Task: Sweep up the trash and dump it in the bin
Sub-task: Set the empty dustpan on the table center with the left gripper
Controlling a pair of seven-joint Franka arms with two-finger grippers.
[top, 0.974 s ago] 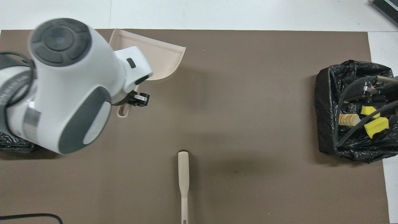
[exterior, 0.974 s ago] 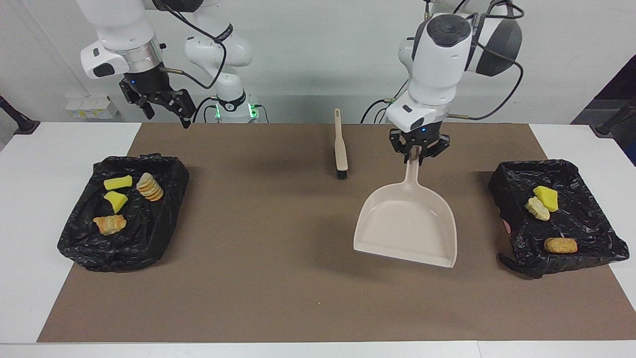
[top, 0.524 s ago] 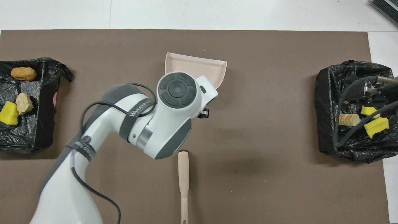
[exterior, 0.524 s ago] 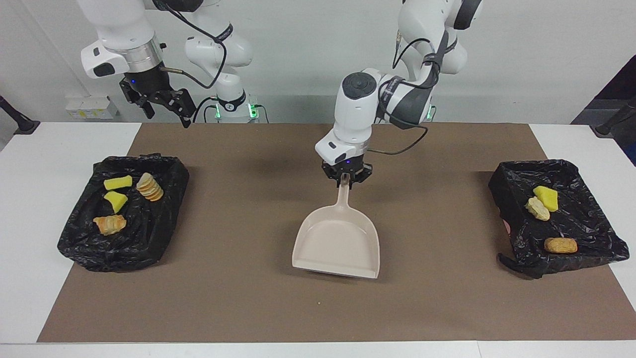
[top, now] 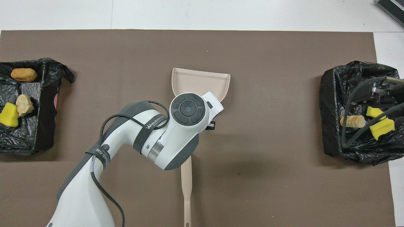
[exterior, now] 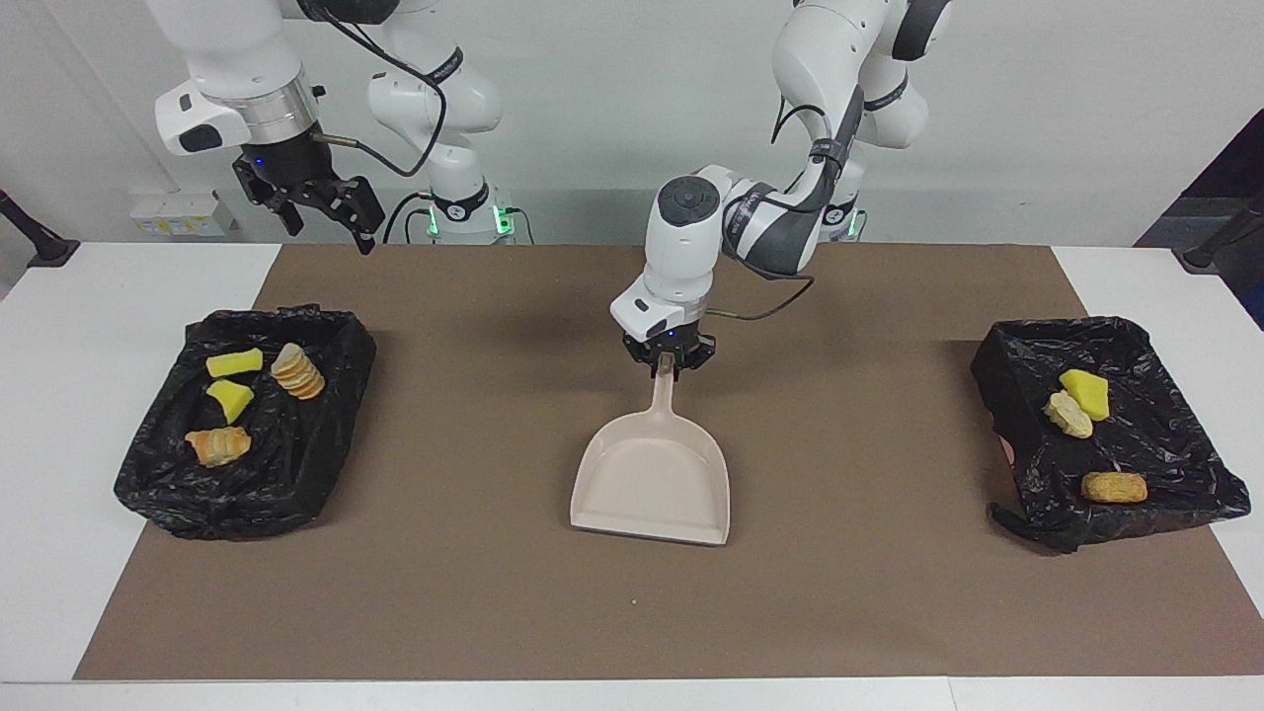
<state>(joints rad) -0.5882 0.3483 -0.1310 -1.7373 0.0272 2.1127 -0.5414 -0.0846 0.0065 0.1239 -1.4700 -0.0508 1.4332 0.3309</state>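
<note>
My left gripper (exterior: 670,363) is shut on the handle of the beige dustpan (exterior: 652,484), whose empty pan sits low at the middle of the brown mat, lip pointing away from the robots. The trash lies in two black-bag bins. In the bin (exterior: 326,464) at the right arm's end are two yellow wedges (exterior: 234,362), a sliced roll (exterior: 297,370) and a bread piece (exterior: 217,446). The bin (exterior: 1175,464) at the left arm's end holds a yellow wedge (exterior: 1084,392), a beige scrap (exterior: 1067,414) and a roll (exterior: 1114,487). My right gripper (exterior: 334,229) waits open, raised over its bin.
The beige brush (top: 187,189) lies on the mat nearer to the robots than the dustpan (top: 200,83), its head under my left arm. A tiny crumb (exterior: 632,604) sits on the brown mat (exterior: 889,592). White table borders the mat.
My left arm has carried the dustpan from beside the bin at its own end to the middle of the mat and lowered it. The right arm has barely moved.
</note>
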